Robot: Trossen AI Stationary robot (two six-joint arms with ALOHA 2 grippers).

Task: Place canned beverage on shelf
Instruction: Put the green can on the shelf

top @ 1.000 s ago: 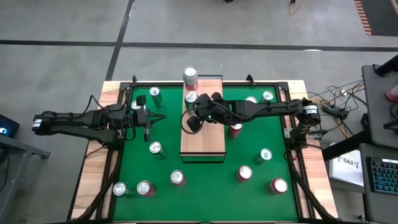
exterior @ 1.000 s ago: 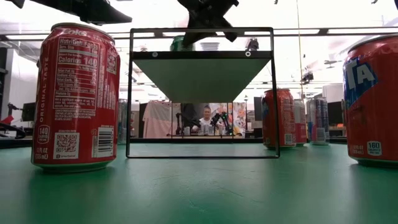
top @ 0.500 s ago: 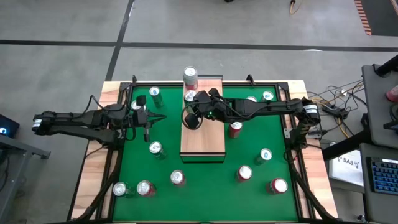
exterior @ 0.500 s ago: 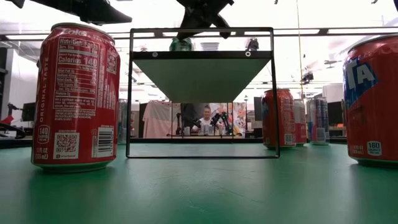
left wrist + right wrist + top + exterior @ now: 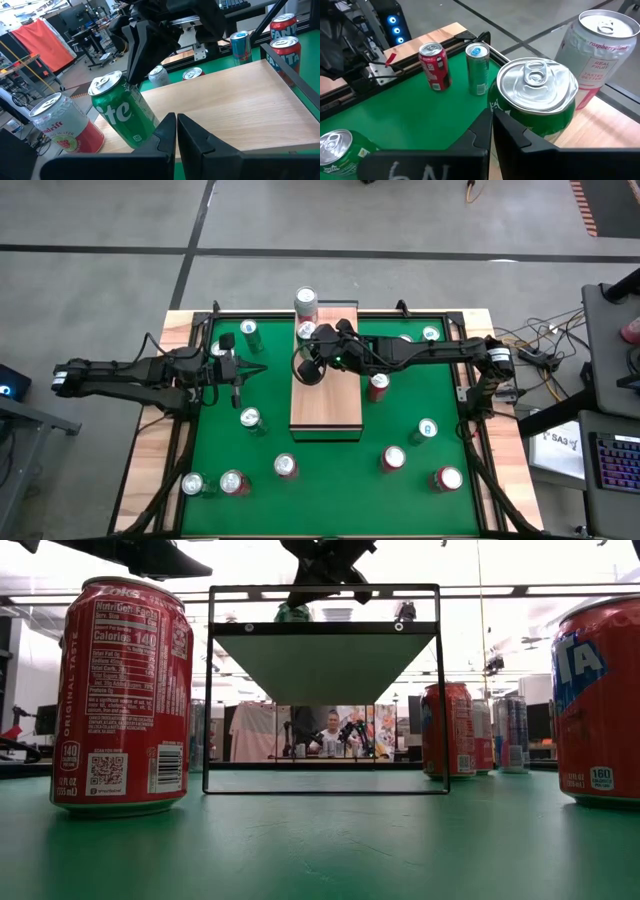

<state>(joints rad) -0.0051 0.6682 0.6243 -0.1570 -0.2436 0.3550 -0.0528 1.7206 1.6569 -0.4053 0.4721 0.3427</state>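
Standing on the shelf against the pinched-shut, empty right gripper, the green can, rigid but thin-walled and slick, wants gripping mid-body.

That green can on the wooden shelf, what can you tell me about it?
The green can is a shiny metal drink can with white lettering and a silver lid with its pull tab flat, apparently unopened. It stands on the shelf, near its far end, beside a white and red can standing upright. The right gripper, fingers shut, presses against its upper side. The left gripper waits shut off to the side.
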